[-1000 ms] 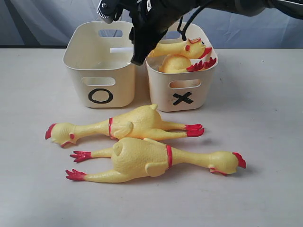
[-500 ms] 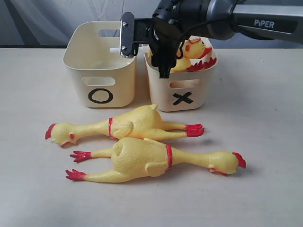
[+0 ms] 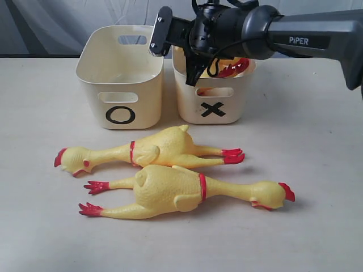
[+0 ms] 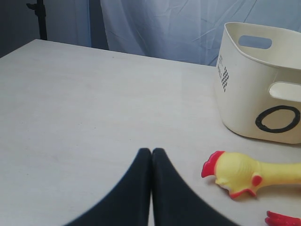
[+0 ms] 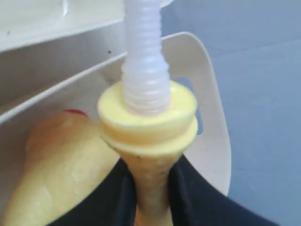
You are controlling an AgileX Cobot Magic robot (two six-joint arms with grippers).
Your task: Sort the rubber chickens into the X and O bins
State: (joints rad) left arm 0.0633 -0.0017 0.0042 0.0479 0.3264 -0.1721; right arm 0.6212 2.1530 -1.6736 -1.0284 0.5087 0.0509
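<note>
Two yellow rubber chickens lie on the table in front of the bins: the farther one [image 3: 153, 148] with its head to the left, the nearer one [image 3: 181, 190] with its head to the right. The O bin [image 3: 120, 85] stands left of the X bin [image 3: 227, 107]. My right gripper [image 5: 149, 165] reaches into the X bin, shut on a narrow yellow chicken part [image 5: 148, 122] with a white ribbed tube [image 5: 143, 56] sticking out. Another chicken body [image 5: 56, 165] lies beside it in that bin. My left gripper [image 4: 151, 151] is shut and holds nothing, well above the table, off to the left of a chicken's head [image 4: 237, 172].
The right arm [image 3: 295, 37] stretches in from the right above the X bin and hides most of its contents; red chicken parts [image 3: 233, 67] show at the rim. The O bin's inside shows no chicken. Open tabletop lies left and right of the chickens.
The right arm swung right from the gap between the bins and dropped into the X bin. The X bin shifted slightly back and left. The table chickens stayed put.
</note>
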